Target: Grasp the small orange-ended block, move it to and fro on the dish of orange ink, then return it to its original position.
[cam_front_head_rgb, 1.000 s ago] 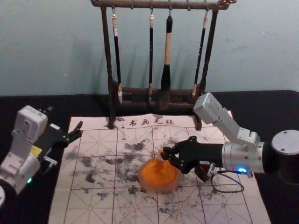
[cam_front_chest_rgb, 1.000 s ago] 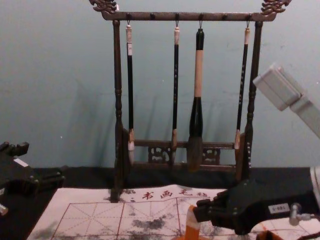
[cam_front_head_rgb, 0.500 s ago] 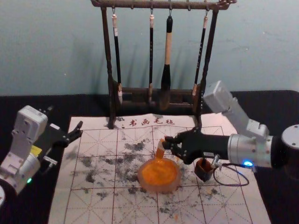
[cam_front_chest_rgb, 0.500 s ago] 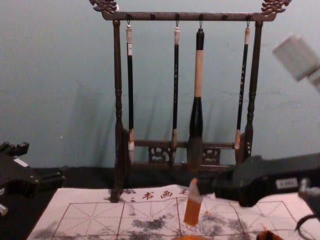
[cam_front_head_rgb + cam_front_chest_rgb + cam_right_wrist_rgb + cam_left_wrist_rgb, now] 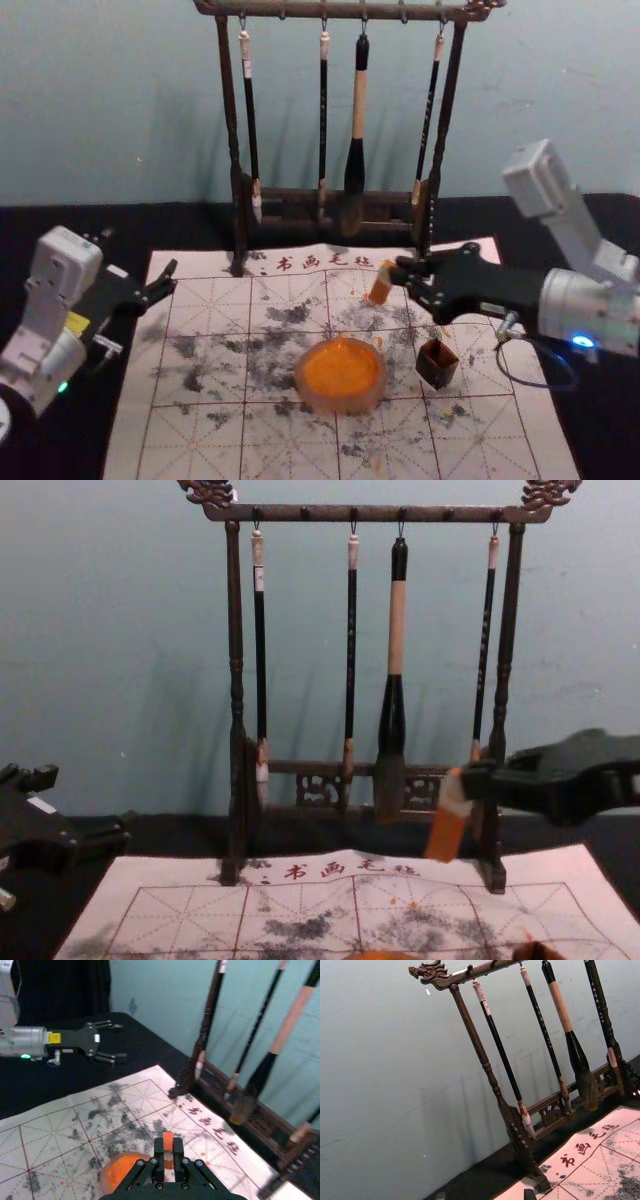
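Observation:
My right gripper (image 5: pixel 400 272) is shut on the orange-ended block (image 5: pixel 380 284), holding it tilted in the air behind and to the right of the ink dish (image 5: pixel 341 374). From the chest, the block (image 5: pixel 447 820) hangs well above the mat from the right gripper (image 5: pixel 478 782). In the right wrist view, the block (image 5: pixel 168 1142) is pinched between the fingertips of the right gripper (image 5: pixel 168 1152), with the dish (image 5: pixel 120 1172) below. My left gripper (image 5: pixel 170 284) stays parked, open, at the left edge of the mat; its fingertips barely enter the left wrist view.
A small dark box (image 5: pixel 437 364) with orange marks stands on the ink-stained mat (image 5: pixel 200 440), right of the dish. Behind the mat, a wooden rack (image 5: pixel 236 150) carries several hanging brushes, including a thick one (image 5: pixel 356 160) near the block's side.
My right gripper has risen and shifted right and back with the block, away from the dish, uncovering the dark box. The left arm has not moved.

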Robot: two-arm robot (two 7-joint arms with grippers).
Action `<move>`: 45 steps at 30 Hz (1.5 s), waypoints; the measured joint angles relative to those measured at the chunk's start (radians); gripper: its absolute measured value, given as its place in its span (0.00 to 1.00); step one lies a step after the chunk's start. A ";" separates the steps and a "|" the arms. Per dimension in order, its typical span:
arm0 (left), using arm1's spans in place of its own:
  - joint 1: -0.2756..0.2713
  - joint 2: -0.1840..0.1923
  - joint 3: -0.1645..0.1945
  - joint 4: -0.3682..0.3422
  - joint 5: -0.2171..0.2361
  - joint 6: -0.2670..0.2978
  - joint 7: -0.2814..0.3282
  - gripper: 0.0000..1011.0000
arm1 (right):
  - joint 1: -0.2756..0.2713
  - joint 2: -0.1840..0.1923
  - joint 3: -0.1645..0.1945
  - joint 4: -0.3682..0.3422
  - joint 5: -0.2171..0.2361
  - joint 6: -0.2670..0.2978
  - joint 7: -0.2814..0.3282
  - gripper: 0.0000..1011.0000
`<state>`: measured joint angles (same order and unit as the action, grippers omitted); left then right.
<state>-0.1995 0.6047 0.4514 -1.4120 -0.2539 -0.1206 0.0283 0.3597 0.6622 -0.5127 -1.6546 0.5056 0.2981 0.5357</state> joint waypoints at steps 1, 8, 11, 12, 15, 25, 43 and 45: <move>0.000 0.000 0.000 0.000 0.000 0.000 0.000 1.00 | -0.009 0.007 0.007 -0.009 0.003 0.002 -0.007 0.05; 0.000 0.000 0.000 0.000 0.000 0.000 0.000 1.00 | -0.092 0.060 0.056 -0.077 0.022 0.021 -0.058 0.05; 0.000 0.000 0.000 0.000 0.000 0.000 0.000 1.00 | -0.137 0.080 0.082 -0.104 0.033 0.025 -0.078 0.05; 0.000 0.000 0.000 0.000 0.000 0.000 0.000 1.00 | -0.144 0.083 0.086 -0.109 0.034 0.026 -0.081 0.05; 0.000 0.000 0.000 0.000 0.000 0.000 0.000 1.00 | -0.172 0.095 0.100 -0.122 0.038 0.027 -0.090 0.05; 0.000 0.000 0.000 0.000 0.000 0.000 0.000 1.00 | -0.225 0.108 0.124 -0.130 0.046 0.035 -0.104 0.05; 0.000 0.000 0.000 0.000 0.000 0.000 0.000 1.00 | -0.237 0.090 0.126 -0.096 0.031 0.051 -0.109 0.05; 0.000 0.000 0.000 0.000 0.000 0.000 0.000 1.00 | -0.237 0.086 0.126 -0.093 0.028 0.053 -0.109 0.05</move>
<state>-0.1995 0.6047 0.4514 -1.4120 -0.2539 -0.1205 0.0283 0.1223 0.7484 -0.3869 -1.7474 0.5339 0.3511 0.4267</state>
